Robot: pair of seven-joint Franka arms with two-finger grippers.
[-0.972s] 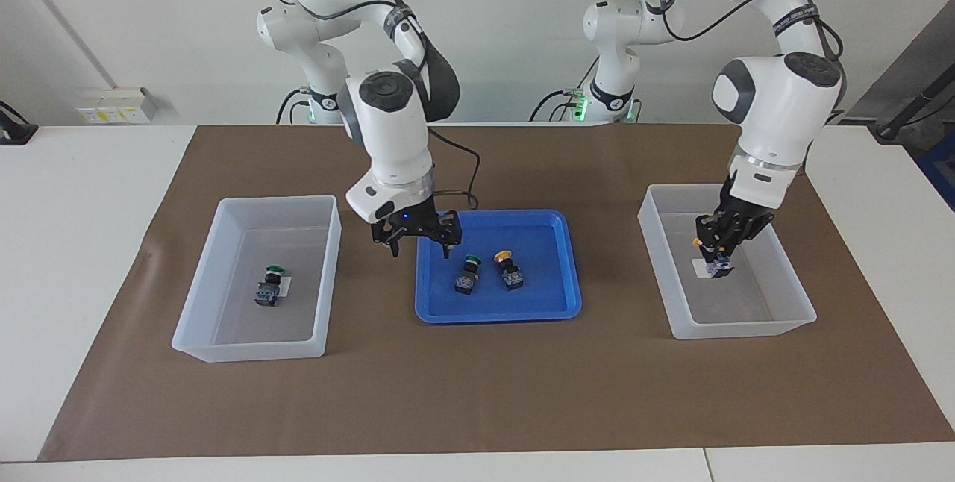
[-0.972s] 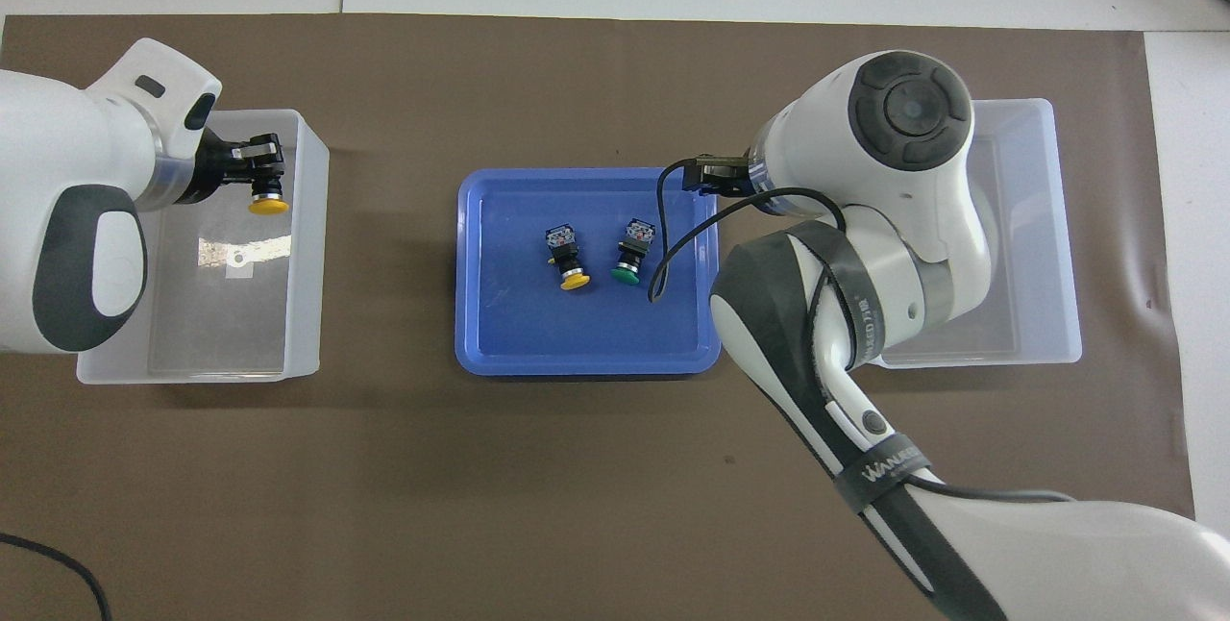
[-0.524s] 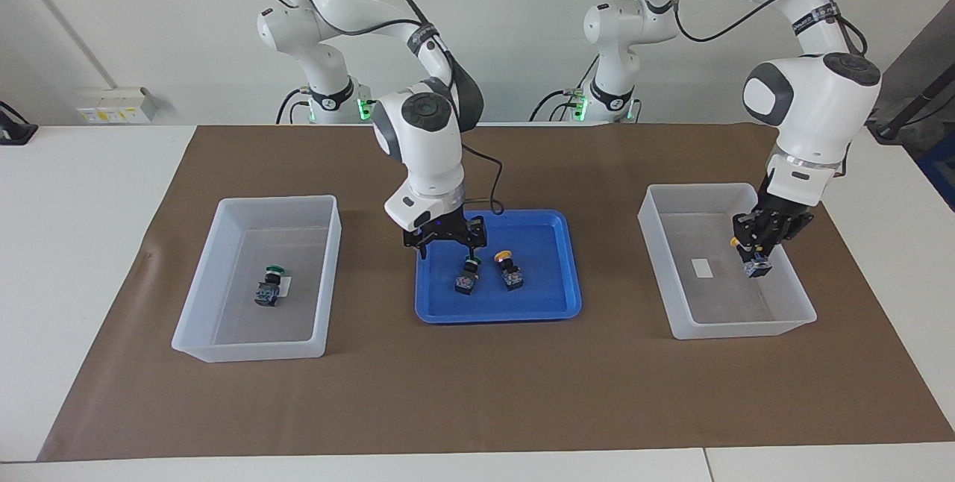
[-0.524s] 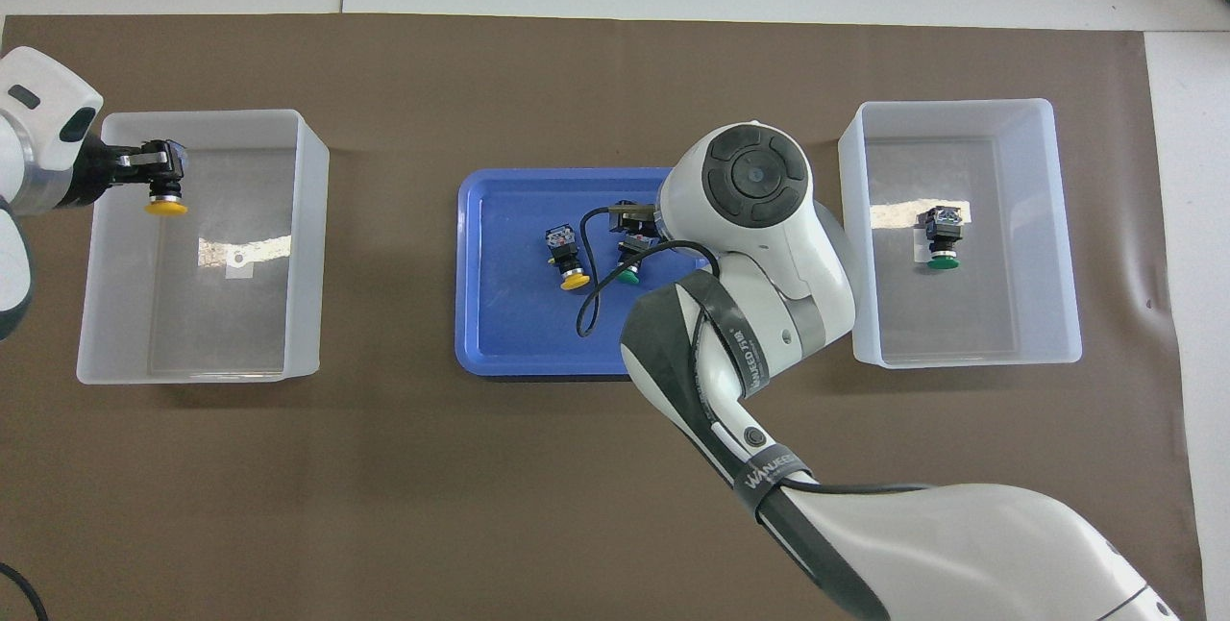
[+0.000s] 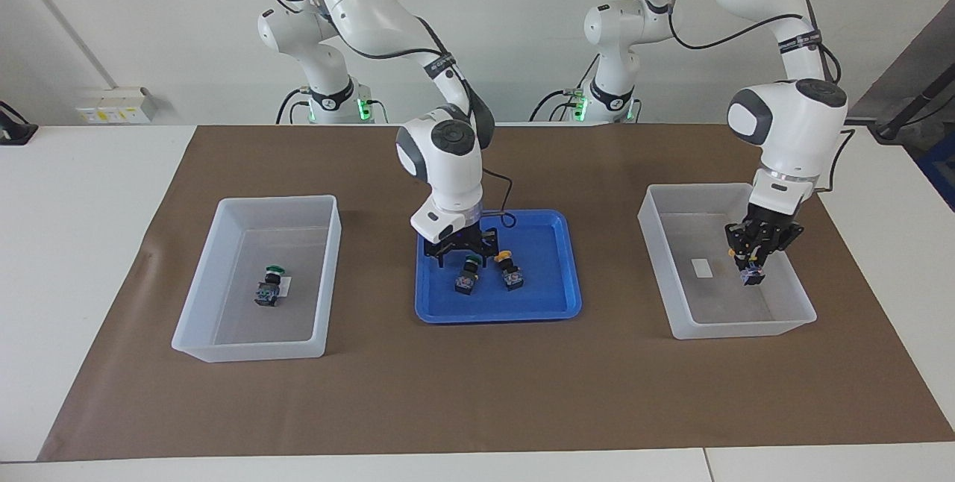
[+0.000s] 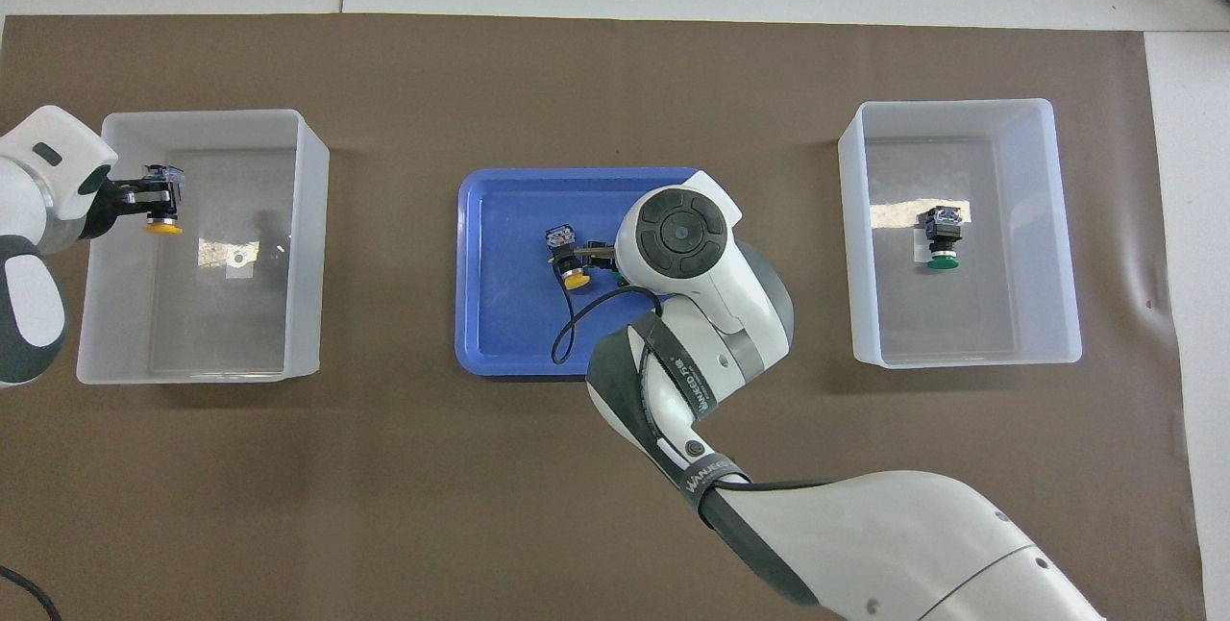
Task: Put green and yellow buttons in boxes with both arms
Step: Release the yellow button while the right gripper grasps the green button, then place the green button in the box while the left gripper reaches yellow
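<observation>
My right gripper [image 5: 467, 254] is open and low in the blue tray [image 5: 545, 295], its fingers on either side of a green button [image 5: 467, 275]. A yellow button [image 5: 510, 273] lies beside it in the tray and also shows in the overhead view [image 6: 574, 279]. My left gripper [image 5: 750, 262] is shut on a second yellow button [image 5: 750, 276], held well above the floor of the box [image 5: 746, 327] at the left arm's end; the overhead view shows this button [image 6: 162, 227] near the outer wall. Another green button [image 5: 270, 286] lies in the box [image 5: 224, 334] at the right arm's end.
A brown mat [image 5: 477, 392] covers the table under the tray and both boxes. A black cable [image 6: 567, 337] from my right arm hangs over the tray. Each box has a small white label [image 5: 702, 267] on its floor.
My right gripper has moved over the tray and come down around the green button. My left gripper has carried the yellow button toward the box's outer wall and lowered it.
</observation>
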